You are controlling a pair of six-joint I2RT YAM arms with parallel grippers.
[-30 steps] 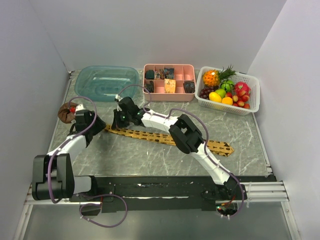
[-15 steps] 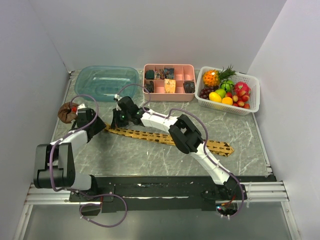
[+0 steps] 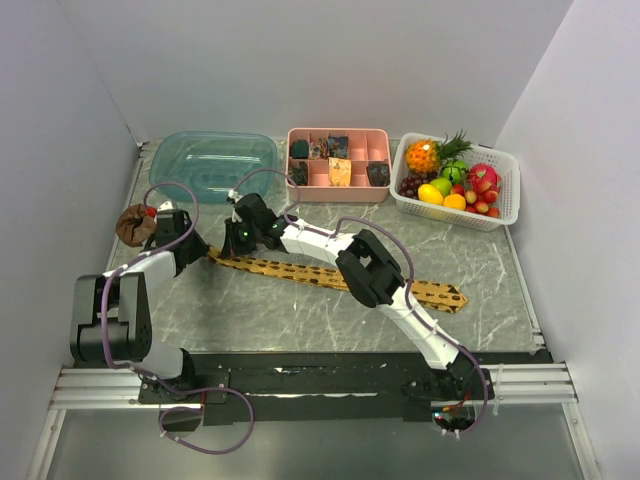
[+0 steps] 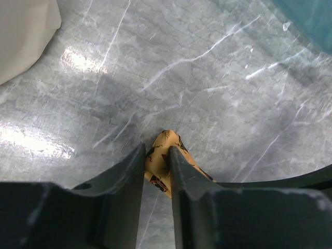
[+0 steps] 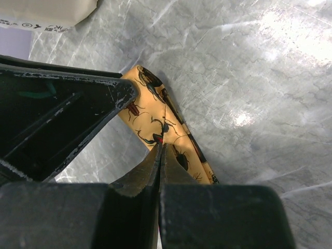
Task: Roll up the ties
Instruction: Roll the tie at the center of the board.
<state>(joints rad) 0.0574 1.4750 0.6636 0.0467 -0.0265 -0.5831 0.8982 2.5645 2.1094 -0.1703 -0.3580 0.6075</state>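
Note:
The golden-yellow tie (image 3: pixel 300 272) with a dark pattern lies flat and diagonal across the marble table, its wide pointed end at the right. My left gripper (image 3: pixel 197 252) is at its narrow left end. In the left wrist view the fingers (image 4: pixel 157 150) are closing on the tie's tip (image 4: pixel 167 140). My right gripper (image 3: pixel 238 243) is just right of it, reaching in from the front right. In the right wrist view its jaws (image 5: pixel 160 145) are pressed together with their tips down on the tie (image 5: pixel 150 111), nothing visible between them.
A teal tub (image 3: pixel 213 163) stands at the back left. A pink divided box (image 3: pixel 338 185) with small dark bundles is at the back middle. A white basket (image 3: pixel 505 205) of toy fruit is at the back right. A brown lump (image 3: pixel 130 225) lies by the left wall.
My left arm has swung its elbow toward the back while its gripper stays at the tie's narrow end. The right arm and the tie have barely moved.

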